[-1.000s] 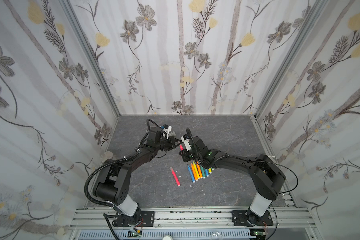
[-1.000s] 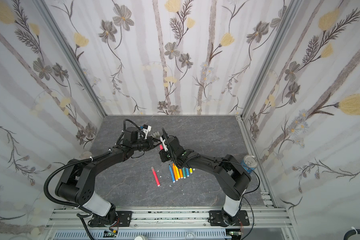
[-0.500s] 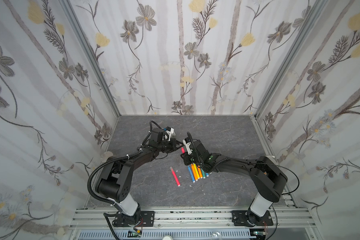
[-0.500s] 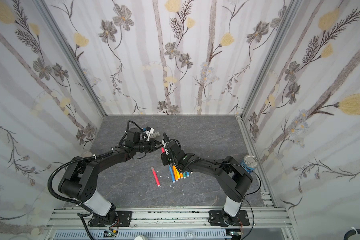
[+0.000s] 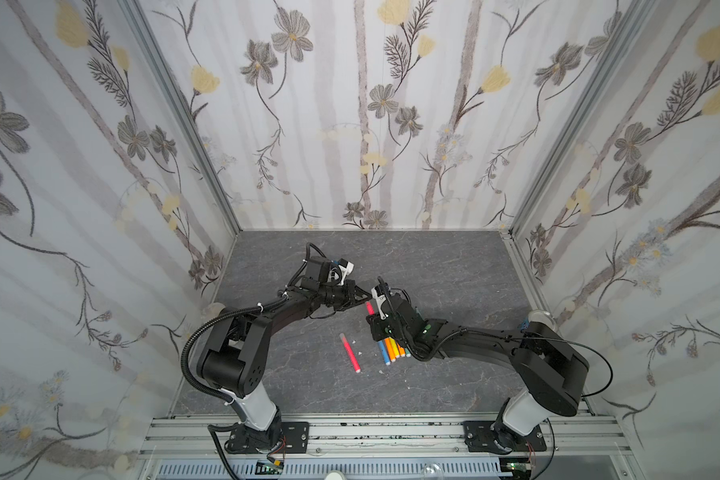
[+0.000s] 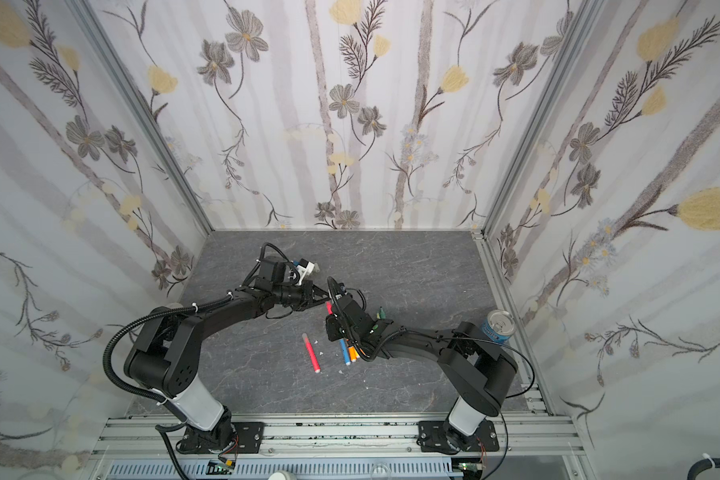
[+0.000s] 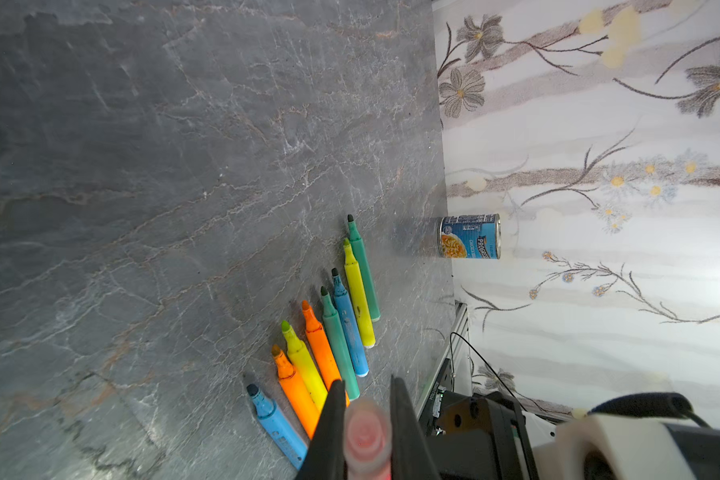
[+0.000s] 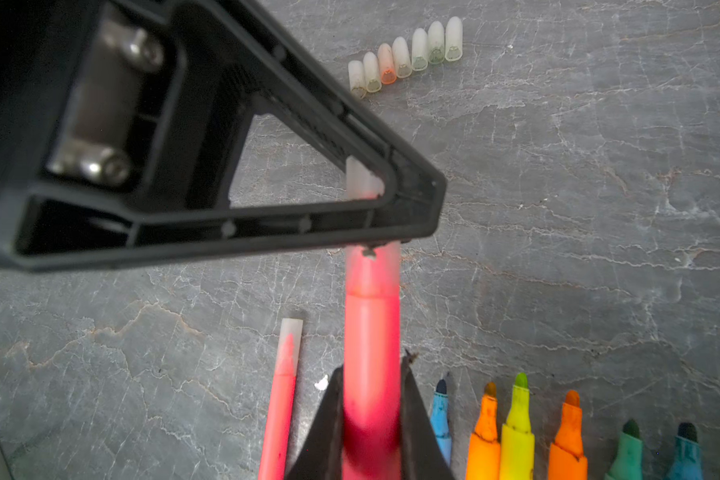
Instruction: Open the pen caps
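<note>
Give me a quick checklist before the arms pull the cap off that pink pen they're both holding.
1. Right gripper shut on the held pink pen: ok.
2. Left gripper shut on its cap: ok.
3. Cap fully seated on the pen, nothing separated: ok.
4. Loose caps out of the pull path: cannot tell, height unclear.
5. Uncapped pens lying side by side in their row: ok.
6. Second pink pen lies capped on the table, ready next: ok.

Top views: high, front, facing down; both share the whole bench.
Left wrist: close behind left hand.
Right wrist: close behind right hand.
</note>
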You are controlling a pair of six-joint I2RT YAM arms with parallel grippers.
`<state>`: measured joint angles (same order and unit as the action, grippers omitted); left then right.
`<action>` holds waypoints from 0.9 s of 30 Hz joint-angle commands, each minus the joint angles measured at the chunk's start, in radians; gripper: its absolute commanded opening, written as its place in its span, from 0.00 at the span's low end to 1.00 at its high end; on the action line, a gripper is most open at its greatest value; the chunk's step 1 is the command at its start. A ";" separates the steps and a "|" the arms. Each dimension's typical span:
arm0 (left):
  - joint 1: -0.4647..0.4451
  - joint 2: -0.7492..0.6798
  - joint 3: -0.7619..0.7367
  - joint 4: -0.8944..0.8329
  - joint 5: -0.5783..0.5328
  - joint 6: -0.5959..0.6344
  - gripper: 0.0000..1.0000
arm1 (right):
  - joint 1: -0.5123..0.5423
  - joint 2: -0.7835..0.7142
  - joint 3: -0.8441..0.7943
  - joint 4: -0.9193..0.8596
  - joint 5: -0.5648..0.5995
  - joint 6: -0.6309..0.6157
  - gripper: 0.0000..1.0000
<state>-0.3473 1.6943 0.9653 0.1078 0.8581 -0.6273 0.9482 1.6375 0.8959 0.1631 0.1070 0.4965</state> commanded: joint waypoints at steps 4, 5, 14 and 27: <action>0.055 0.010 0.013 0.133 -0.320 0.090 0.00 | 0.035 -0.031 -0.025 -0.132 -0.135 0.000 0.00; 0.060 0.011 0.013 0.132 -0.320 0.095 0.00 | 0.039 -0.033 -0.026 -0.131 -0.135 0.004 0.00; 0.117 0.035 0.009 0.143 -0.323 0.106 0.00 | 0.082 -0.083 -0.040 -0.146 -0.125 0.030 0.00; 0.136 -0.008 -0.012 0.132 -0.282 0.078 0.04 | 0.077 -0.152 -0.061 -0.147 -0.067 0.050 0.00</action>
<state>-0.2138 1.7084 0.9607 0.2195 0.5556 -0.5346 1.0397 1.5024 0.8261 0.0109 0.0120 0.5419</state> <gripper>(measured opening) 0.067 0.147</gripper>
